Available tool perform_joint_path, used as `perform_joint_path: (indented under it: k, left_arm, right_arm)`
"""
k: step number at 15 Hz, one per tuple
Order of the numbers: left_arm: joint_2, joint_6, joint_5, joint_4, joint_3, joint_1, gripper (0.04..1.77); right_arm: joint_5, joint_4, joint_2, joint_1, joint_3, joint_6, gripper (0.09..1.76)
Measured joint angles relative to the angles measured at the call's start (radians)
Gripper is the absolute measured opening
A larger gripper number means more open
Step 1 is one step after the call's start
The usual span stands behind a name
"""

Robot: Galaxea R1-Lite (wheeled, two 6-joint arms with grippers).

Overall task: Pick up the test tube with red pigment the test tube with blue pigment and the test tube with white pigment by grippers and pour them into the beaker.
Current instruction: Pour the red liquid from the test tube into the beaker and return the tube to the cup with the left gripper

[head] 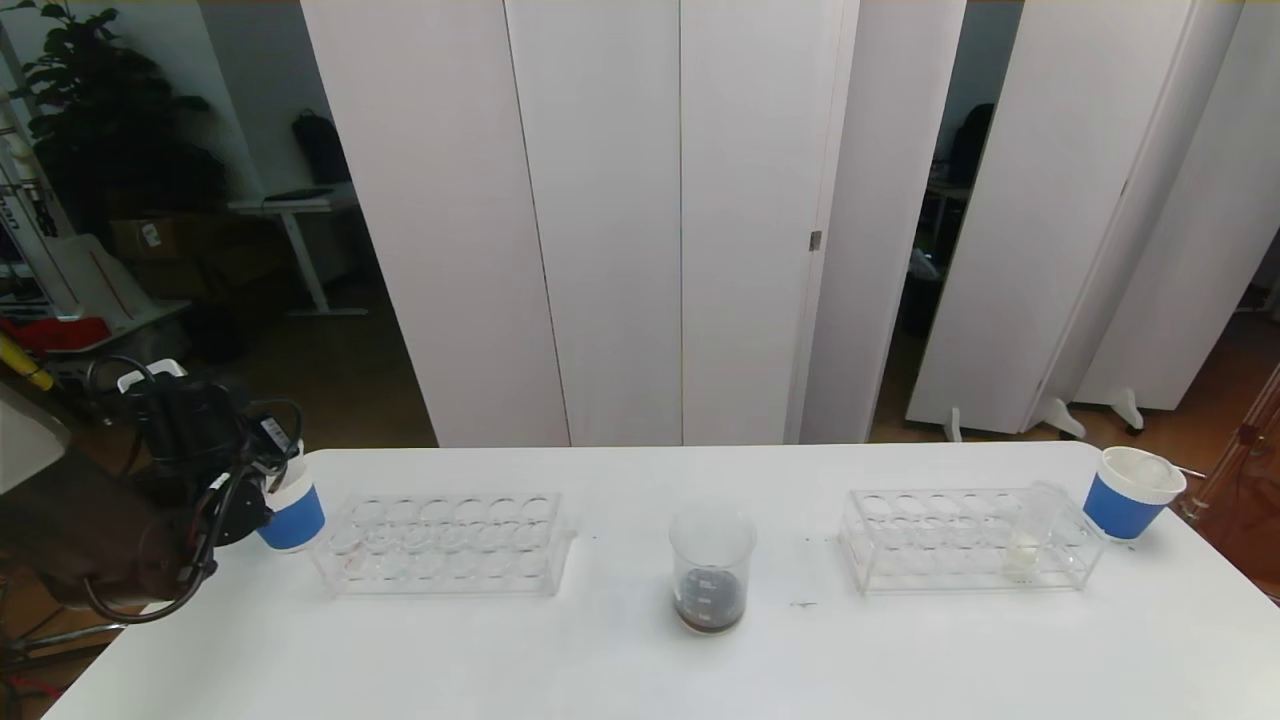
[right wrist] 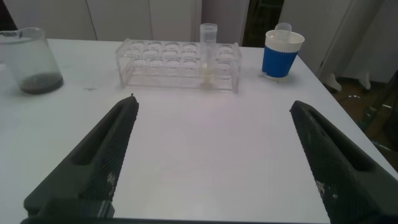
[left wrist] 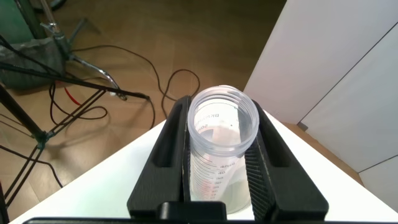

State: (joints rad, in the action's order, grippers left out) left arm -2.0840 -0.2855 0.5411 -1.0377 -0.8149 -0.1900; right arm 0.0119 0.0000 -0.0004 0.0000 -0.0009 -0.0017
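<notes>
Over at the table's left end, the left gripper (left wrist: pixel 219 186) is clamped on an empty clear tube (left wrist: pixel 217 149) beside a blue paper cup (head: pixel 292 510). The right gripper (right wrist: pixel 214 158) hangs spread wide above the tabletop. The beaker (head: pixel 711 570), dark liquid inside, stands between 2 racks; the test tube with white pigment (head: pixel 1030 535) sits in the right rack (head: pixel 900 545).

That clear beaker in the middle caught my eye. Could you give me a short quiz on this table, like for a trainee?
1. True or false: the beaker holds dark liquid at its bottom.
2. The left gripper is shut on: A) a blue paper cup, B) an empty clear tube, C) nothing.
3. In which rack does the test tube with white pigment stand?

Key: 1 true. 2 B. 3 The right rack; the left rack holds no tubes.
</notes>
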Motion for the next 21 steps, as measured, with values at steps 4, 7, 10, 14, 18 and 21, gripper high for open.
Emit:
perform_joint_path:
  k: [4,7,10,14,18,21]
  left_arm:
    - [-0.018,-0.001,0.0,0.0,0.007,-0.003,0.58]
    - [-0.026,0.001,0.0,0.005,0.008,-0.003,0.58]
    - [-0.027,0.007,0.0,0.039,0.005,0.001,0.62]
    - [-0.017,0.006,0.001,0.039,-0.001,0.006,1.69]
    - [0.0,0.017,0.0,0.041,-0.001,0.006,1.74]
    - [0.012,0.019,0.0,0.042,-0.001,0.006,1.74]
  right_arm:
    - [0.0,0.0,0.0,0.0,0.0,0.0,1.75]
    - [0.0,0.0,0.0,0.0,0.0,0.0,1.75]
    - [0.0,0.0,0.0,0.0,0.0,0.0,1.75]
    - [0.0,0.0,0.0,0.0,0.0,0.0,1.75]
    - [0.0,0.0,0.0,0.0,0.0,0.0,1.75]
    - [0.0,0.0,0.0,0.0,0.0,0.0,1.75]
